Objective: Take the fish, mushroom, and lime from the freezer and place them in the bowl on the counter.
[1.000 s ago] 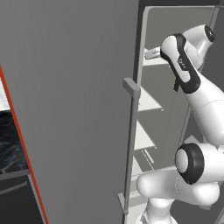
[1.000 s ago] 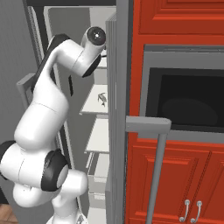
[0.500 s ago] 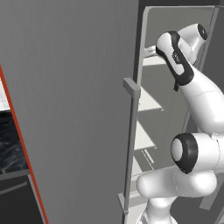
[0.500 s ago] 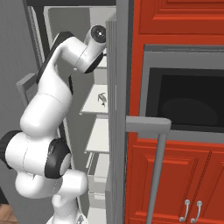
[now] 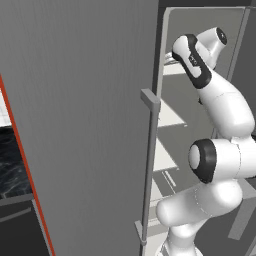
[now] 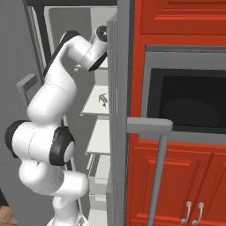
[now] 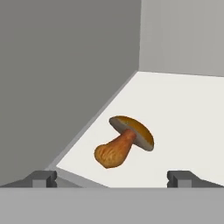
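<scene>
Your gripper (image 7: 112,178) stands with its jaws spread wide and nothing between them; in the hand view the two dark fingertips (image 7: 43,178) sit at the lower left and lower right, clear of everything. The mushroom (image 7: 124,141) lies on its side just above the middle of that gap, centre frame — orange-brown cap toward the right, tan stem running down to the lower left. It rests on the pale shelf (image 7: 183,118) of the freezer (image 5: 90,125), close to the grey side wall (image 7: 65,78) that fills the upper left of the hand view. Judged from this, the pick has not begun, so watch three things. First, the cap is domed and the stem tapers: if you close across the cap's curve, the mushroom will likely squirt out or roll toward the wall. Second, the wall is near — a drift to that side could put the left-hand fingertip against it before the jaws reach the mushroom. Third, coming in too low risks scraping the shelf's front edge, visible just above the fingertips. In the base views the arm (image 5: 220,105) reaches into the upper compartment past the open door with its long bar handle (image 5: 148,165), so the elbow could brush the door edge on the way back out. A small dark thing on a middle shelf in the right base view, centre left, may be the fish; too small to tell.
</scene>
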Available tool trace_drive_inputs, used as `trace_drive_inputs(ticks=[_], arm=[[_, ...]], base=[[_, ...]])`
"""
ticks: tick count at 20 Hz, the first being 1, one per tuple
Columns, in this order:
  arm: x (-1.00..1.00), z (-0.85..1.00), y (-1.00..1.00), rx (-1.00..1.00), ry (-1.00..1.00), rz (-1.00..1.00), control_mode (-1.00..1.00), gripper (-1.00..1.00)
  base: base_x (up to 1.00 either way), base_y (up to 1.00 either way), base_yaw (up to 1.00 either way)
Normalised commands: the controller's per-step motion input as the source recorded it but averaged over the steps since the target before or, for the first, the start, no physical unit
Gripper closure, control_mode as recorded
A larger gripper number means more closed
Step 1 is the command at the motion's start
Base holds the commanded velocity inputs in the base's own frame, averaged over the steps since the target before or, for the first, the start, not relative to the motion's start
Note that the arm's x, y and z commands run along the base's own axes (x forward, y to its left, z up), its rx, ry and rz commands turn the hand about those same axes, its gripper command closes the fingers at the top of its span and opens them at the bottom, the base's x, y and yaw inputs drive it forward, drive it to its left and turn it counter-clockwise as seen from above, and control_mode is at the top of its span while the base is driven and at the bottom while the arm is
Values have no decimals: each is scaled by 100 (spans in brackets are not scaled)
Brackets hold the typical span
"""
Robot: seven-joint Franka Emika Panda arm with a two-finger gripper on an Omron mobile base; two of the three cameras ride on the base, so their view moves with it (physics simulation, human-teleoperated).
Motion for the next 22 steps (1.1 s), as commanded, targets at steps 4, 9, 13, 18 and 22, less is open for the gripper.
trace_drive_inputs(ticks=[4, 9, 13, 18, 22], arm=[[30, 0, 0, 0, 0, 1, -100, -100], [25, 0, 0, 0, 1, 0, -100, -100], [5, 0, 0, 0, 4, 0, -100, -100], [0, -2, 0, 0, 6, 0, -100, -100], [0, -4, 0, 0, 5, 0, -100, -100]], base=[[0, 0, 0], [0, 0, 0], [0, 0, 0], [0, 0, 0], [0, 0, 0]])
